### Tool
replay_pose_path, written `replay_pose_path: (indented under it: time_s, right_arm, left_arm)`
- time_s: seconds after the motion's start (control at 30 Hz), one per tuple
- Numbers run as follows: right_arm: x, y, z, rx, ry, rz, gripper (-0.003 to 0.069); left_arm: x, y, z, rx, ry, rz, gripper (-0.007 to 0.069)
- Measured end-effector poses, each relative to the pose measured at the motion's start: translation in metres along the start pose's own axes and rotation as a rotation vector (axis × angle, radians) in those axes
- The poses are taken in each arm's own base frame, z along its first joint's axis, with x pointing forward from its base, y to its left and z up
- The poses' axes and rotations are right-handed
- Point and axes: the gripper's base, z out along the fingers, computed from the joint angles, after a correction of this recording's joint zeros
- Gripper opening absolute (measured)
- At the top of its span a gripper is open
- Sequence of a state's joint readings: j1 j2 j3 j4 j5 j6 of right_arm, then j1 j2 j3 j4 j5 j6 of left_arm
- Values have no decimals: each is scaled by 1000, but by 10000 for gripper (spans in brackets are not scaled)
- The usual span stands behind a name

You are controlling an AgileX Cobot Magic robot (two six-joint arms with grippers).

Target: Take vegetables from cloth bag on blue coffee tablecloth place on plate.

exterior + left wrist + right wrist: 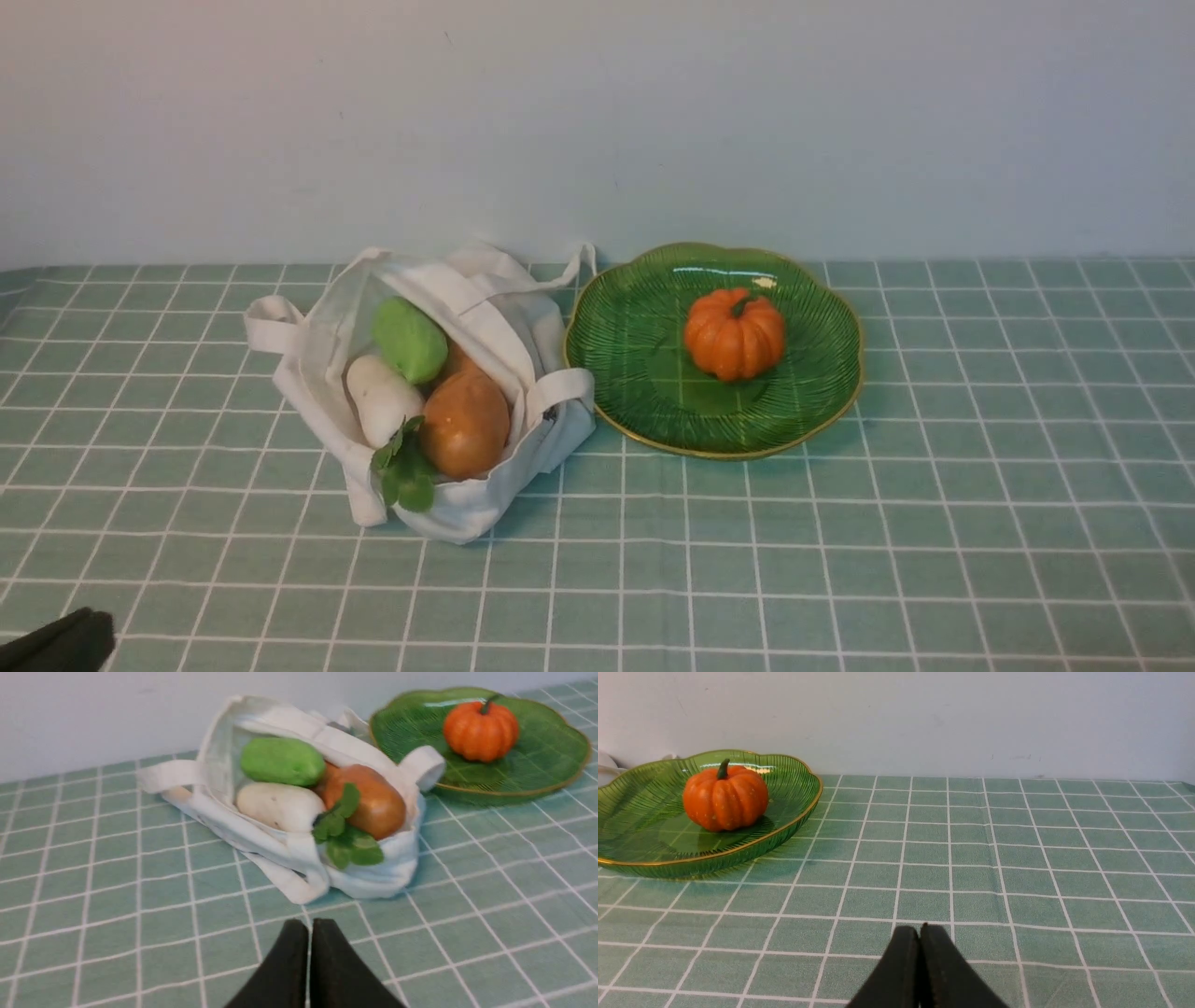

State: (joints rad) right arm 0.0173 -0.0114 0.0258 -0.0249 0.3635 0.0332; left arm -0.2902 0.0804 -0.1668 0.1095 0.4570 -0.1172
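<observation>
The off-white cloth bag [485, 485] lies open on the tablecloth [840, 560], left of the green plate [625, 373]. In it lie the green oval vegetable [409, 339], the white radish [381, 397] with leaves and the brown potato [465, 422]. The orange pumpkin [735, 333] sits on the plate. My left gripper [310, 926] is shut and empty, short of the bag [373, 882]; a dark part of it [61, 641] shows at the near left in the front view. My right gripper [920, 931] is shut and empty, over bare cloth beside the plate [714, 856] with the pumpkin [725, 798].
A plain pale wall [597, 121] stands right behind the bag and plate. The checked cloth covers the whole table in view.
</observation>
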Motion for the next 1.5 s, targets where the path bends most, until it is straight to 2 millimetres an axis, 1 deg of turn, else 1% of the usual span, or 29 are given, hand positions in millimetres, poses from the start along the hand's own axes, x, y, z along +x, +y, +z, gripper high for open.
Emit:
replay_pose_path:
  time_s: [0.03,0.07,0.1,0.2,0.23,0.3,0.37,0.77,1.5]
  right_arm:
    - [0,0,0,0,0,0,-17]
    - [0,0,0,0,0,0,-17]
    - [0,0,0,0,0,0,-17]
    - [0,0,0,0,0,0,-17]
    - [0,0,0,0,0,0,-17]
    - [0,0,0,0,0,0,-17]
    - [0,0,0,0,0,0,-17]
    - [0,0,0,0,0,0,-17]
    - [0,0,0,1,0,0,-17]
  left_arm:
    - [1,0,1,-7,3,-1,-5]
    - [13,4,0,-73,-27,-11,-5]
    - [16,4,0,-93,-31,-20,-5]
    - [37,9,8,-183,12,-52,-5]
    - [38,9,8,-188,16,-53,-5]
    - [48,11,11,-225,41,-59,-5]
    - [53,11,13,-230,54,-48,-5]
    - [52,8,14,-173,39,-6,-5]
    - [52,8,14,-172,39,-4,-5]
